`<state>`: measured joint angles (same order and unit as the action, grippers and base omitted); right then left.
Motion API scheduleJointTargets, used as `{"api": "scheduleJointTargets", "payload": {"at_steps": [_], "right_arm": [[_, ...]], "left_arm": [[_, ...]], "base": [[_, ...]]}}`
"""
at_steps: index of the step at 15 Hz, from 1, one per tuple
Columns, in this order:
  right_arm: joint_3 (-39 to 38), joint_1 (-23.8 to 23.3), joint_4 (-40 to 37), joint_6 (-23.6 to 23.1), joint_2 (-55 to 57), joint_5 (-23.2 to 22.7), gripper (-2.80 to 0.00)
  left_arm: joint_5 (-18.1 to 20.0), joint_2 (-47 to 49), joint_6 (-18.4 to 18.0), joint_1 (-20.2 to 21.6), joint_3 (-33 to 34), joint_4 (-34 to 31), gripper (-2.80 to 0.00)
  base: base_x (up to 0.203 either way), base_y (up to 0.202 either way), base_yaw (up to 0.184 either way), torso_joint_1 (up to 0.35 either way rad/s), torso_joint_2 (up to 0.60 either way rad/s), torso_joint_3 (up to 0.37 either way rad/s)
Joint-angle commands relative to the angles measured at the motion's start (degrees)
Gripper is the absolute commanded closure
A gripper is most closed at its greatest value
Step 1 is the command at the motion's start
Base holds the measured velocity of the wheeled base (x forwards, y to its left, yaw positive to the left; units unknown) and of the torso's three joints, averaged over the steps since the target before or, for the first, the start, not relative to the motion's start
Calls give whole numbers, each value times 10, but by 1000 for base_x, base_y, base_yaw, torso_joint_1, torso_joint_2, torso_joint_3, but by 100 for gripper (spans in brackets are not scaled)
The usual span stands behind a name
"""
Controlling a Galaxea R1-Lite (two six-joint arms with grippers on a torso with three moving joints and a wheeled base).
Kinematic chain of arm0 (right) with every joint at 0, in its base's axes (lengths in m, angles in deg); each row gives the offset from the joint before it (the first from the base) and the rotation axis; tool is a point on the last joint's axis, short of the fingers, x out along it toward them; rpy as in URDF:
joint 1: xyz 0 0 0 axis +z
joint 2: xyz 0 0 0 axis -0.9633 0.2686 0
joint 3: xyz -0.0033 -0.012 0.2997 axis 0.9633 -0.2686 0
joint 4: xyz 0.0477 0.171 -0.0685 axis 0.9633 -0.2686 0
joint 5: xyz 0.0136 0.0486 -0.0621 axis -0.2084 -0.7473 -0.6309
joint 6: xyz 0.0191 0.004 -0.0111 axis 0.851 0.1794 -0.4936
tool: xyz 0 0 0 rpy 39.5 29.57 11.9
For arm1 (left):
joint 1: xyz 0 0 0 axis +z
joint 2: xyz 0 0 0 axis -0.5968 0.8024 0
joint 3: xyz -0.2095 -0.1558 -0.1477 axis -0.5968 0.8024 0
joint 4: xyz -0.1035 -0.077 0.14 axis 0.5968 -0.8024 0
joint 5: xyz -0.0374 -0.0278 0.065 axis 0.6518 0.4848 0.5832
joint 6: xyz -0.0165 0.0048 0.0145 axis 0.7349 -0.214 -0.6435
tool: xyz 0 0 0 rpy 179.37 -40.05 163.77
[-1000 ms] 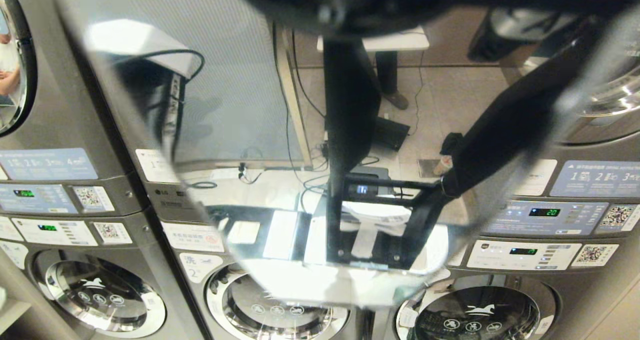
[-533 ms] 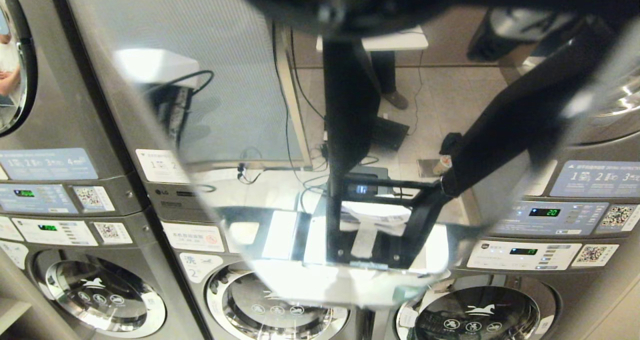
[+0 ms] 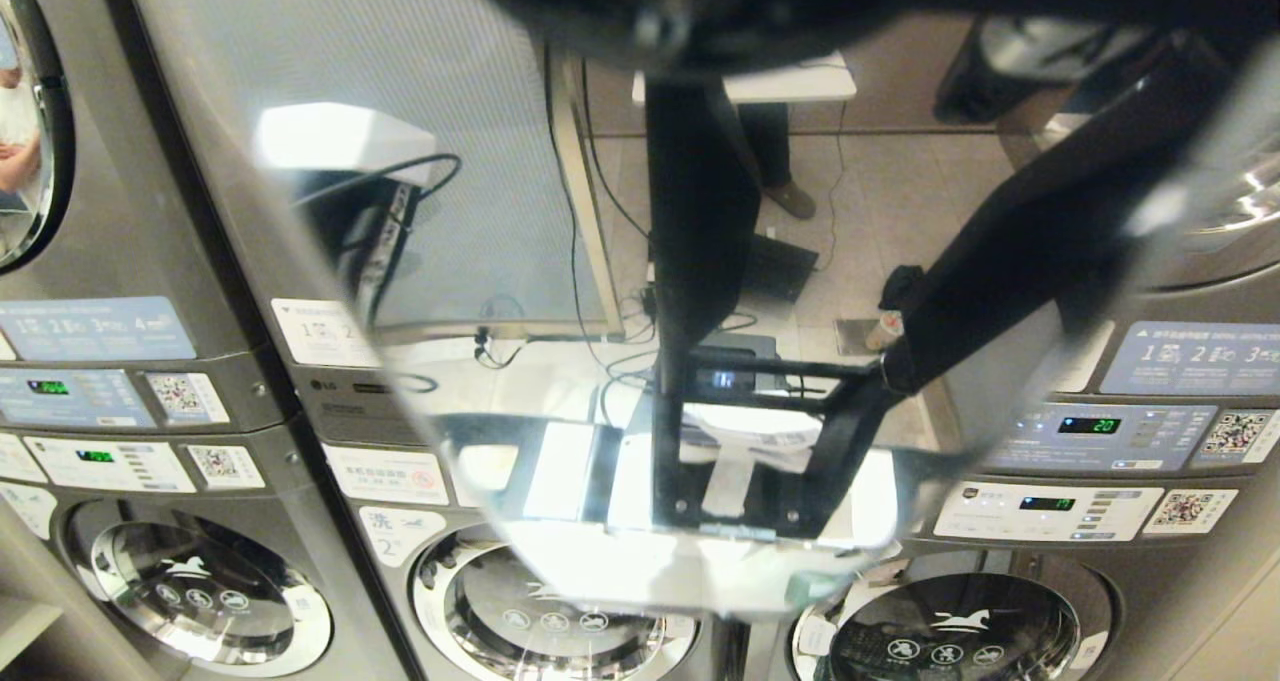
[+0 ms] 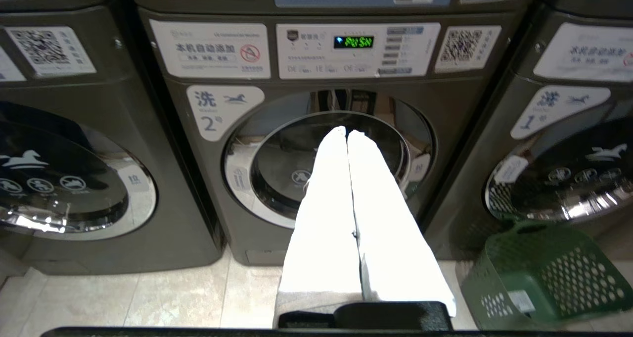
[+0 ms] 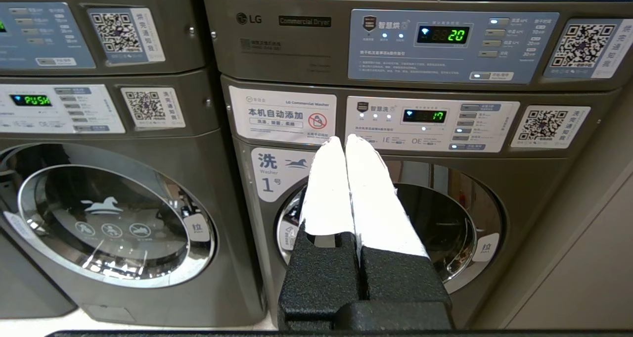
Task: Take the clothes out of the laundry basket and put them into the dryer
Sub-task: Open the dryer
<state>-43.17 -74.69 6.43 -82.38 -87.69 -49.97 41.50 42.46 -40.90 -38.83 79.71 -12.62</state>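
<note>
A large round glass dryer door (image 3: 500, 181) fills the middle of the head view and mirrors the room and a black frame. The dryer (image 5: 306, 45), a grey upper unit, sits above washer number 2. My left gripper (image 4: 346, 130) is shut and holds nothing; it points at the door of washer number 2 (image 4: 277, 168). The green perforated laundry basket (image 4: 544, 272) stands on the floor beside it, its inside in view and seemingly empty. No clothes show. My right gripper (image 5: 344, 139) is shut and empty before washer number 1.
Stacked grey machines line the wall, with control panels (image 3: 1090, 431) and QR stickers. A further washer (image 4: 64, 178) stands on the other side of washer number 2. Pale floor tiles (image 4: 148, 297) lie in front. A person's shoe (image 3: 795, 201) is mirrored in the glass.
In the door's reflection, a white-topped dark part with its cable has drifted to the right and slightly down. The machines and the rest of the view have stayed put.
</note>
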Motion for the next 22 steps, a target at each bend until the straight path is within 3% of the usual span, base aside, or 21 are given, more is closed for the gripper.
{"api": "scheduleJointTargets", "payload": {"at_steps": [1,4,6,7,22], "right_arm": [[0,0,0,0,0,0,0],[0,0,0,0,0,0,0],[0,0,0,0,0,0,0],[0,0,0,0,0,0,0],[0,0,0,0,0,0,0]], "left_arm": [[1,-50,0,9,0,0,0],[-1,-129,-3,17,0,-1,0],[-44,-130,-5,17,0,-6,0],[-46,-130,-5,17,0,-8,0],[-43,-130,-4,17,0,-35,0]], "base": [[0,0,0,0,0,0],[0,0,0,0,0,0],[0,0,0,0,0,0],[0,0,0,0,0,0],[0,0,0,1,1,47]]}}
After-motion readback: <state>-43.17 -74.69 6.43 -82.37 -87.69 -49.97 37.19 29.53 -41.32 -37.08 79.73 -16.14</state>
